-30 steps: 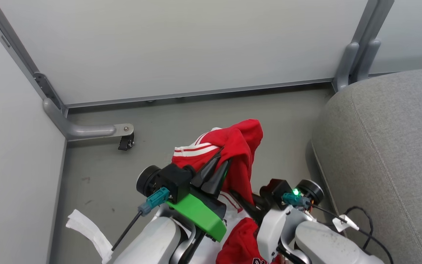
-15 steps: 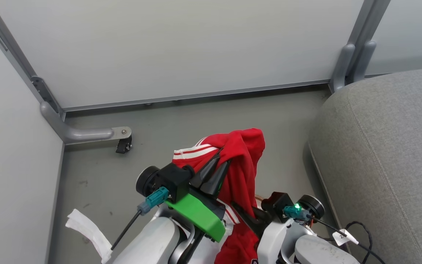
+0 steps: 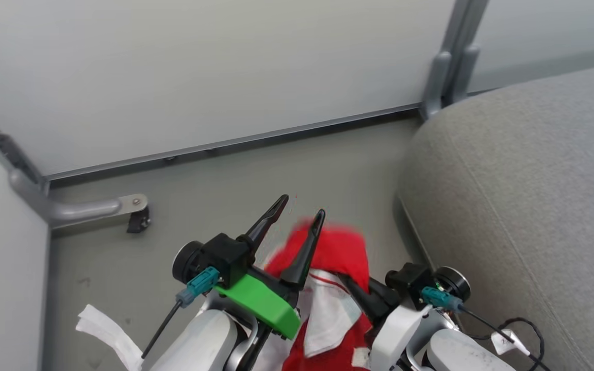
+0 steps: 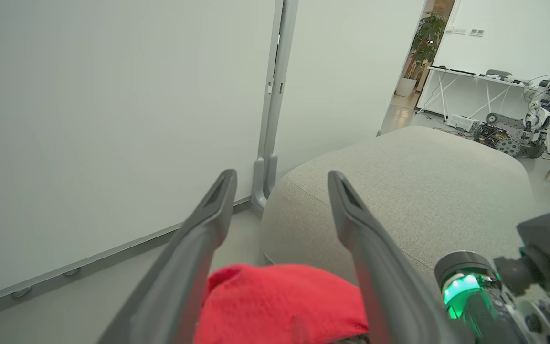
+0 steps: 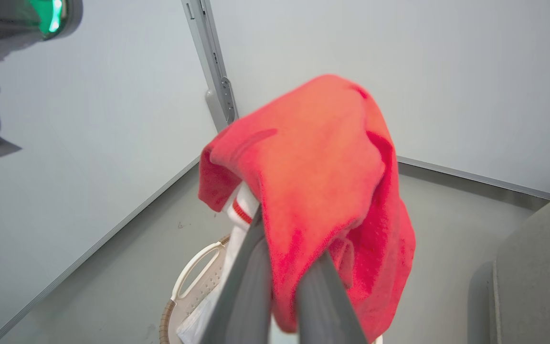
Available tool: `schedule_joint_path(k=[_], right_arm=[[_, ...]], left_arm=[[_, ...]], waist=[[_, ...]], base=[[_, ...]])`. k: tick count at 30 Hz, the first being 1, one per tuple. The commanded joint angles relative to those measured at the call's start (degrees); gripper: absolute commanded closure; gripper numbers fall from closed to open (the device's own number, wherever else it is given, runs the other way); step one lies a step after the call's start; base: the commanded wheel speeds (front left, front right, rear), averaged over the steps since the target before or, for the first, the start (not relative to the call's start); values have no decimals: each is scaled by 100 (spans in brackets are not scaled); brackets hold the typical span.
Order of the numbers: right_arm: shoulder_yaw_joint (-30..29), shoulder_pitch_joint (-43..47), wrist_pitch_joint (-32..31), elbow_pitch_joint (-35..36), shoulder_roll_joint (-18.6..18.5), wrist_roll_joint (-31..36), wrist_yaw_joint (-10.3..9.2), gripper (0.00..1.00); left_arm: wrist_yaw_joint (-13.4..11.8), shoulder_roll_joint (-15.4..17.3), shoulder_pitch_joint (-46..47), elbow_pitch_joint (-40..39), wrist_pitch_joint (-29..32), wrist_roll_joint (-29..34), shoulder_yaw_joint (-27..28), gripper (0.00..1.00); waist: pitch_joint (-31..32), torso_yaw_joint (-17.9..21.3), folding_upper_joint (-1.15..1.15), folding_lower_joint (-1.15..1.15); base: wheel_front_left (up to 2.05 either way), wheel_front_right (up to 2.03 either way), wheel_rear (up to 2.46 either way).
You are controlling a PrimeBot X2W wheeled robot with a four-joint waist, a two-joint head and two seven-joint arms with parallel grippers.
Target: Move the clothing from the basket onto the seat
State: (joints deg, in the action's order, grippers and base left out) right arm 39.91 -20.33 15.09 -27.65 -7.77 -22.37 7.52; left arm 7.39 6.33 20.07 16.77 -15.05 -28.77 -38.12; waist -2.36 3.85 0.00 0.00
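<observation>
Left hand (image 3: 301, 206): released. Its two dark fingers stand well apart with nothing between the tips. In the left wrist view the same hand (image 4: 280, 177) points toward the seat (image 4: 423, 191), with a red fold low between the fingers. Whether the cloth touches them cannot be told.

Right hand (image 5: 280, 248): clenched on the clothing (image 5: 313, 157). Its fingers draw close together, their tips hidden under the red cloth, which is pinched between them and draped over both. In the head view one dark finger of this hand shows at the lower edge of the cloth.

Clothing (image 3: 338, 252): bright red fabric with a white panel and thin red stripes. It is held up off the floor (image 3: 225, 196), between the two hands. The top of the bunch is blurred in the head view. The lower part hangs down between the forearms, out of frame.

Basket (image 5: 203, 282): cream, with perforated wall, loop handle and brown rim. It stands on the floor directly below the held clothing, with white cloth inside. Mostly its left end is visible.

Seat (image 3: 524, 180): large grey upholstered cushion with a rounded corner and stitched seam. It is at the right, beside the right hand, and its top is bare. The clothing is not on it.

Surroundings: pale partition panels (image 3: 199, 77) in grey frames, and a caster foot (image 3: 134, 219) at the floor's left edge.
</observation>
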Motion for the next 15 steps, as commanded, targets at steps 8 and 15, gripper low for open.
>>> schedule_joint_path(k=[8,15], right_arm=[[-642,498,12,852,-77,339,-6,100],[-1021,592,12,1306,-151,519,-6,100]], left_arm=[[18,102,-295,23,-12,248,247,0],[18,129,-409,-58,-13,376,403,0]], waist=[[-34,1463,0,0],[-144,2379,0,0]], base=[[0,0,0],[0,0,0]])
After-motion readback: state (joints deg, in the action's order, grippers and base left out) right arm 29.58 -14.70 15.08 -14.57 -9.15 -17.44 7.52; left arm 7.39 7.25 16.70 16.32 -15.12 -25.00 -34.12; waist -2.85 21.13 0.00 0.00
